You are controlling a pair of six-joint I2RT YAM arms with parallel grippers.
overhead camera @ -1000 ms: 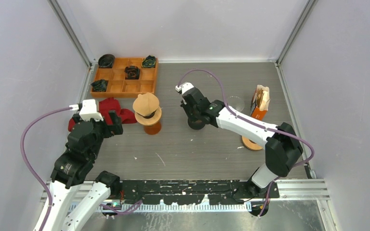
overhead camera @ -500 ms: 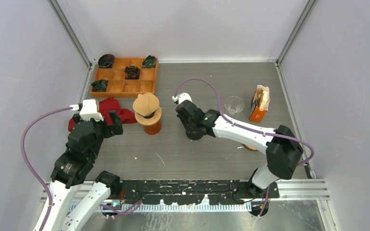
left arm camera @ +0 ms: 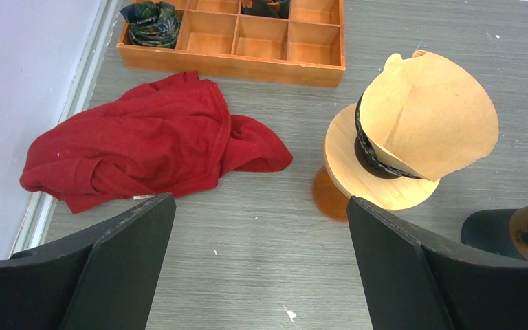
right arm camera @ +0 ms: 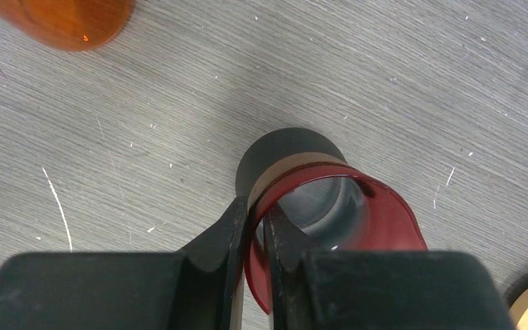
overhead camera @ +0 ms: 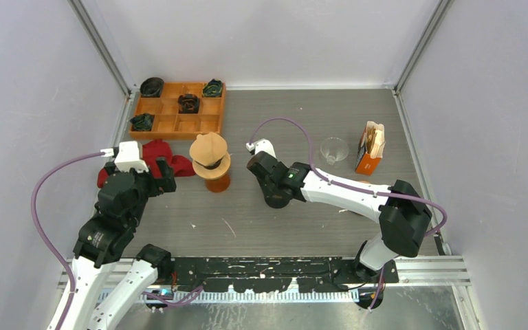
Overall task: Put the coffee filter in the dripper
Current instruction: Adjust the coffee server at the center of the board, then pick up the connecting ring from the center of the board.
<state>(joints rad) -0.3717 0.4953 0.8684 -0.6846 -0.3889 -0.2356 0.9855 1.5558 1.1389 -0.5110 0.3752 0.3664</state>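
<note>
Tan filter (left arm camera: 430, 113), pale-wood dripper (left arm camera: 347, 172), red cloth (left arm camera: 144, 148), orange tray (left arm camera: 247, 65), red-and-black cup (right arm camera: 385, 213), grey streaked tabletop (left arm camera: 247, 227).

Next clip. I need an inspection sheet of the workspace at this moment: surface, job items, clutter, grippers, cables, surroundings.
Surface: grey wood-grain table, with small white flecks and scratches.
Job's things: brown paper filter sits in the wooden dripper, flaring above its ring.
Clutter: red cloth; orange tray with dark items in some compartments; clear funnel; orange box.
Grippers: left gripper open, holding nothing; right gripper shut on the rim of a red cup.
Cables: a purple cable loops off each arm; no snag seen.
Surroundings: pale walls, metal corner posts.
</note>
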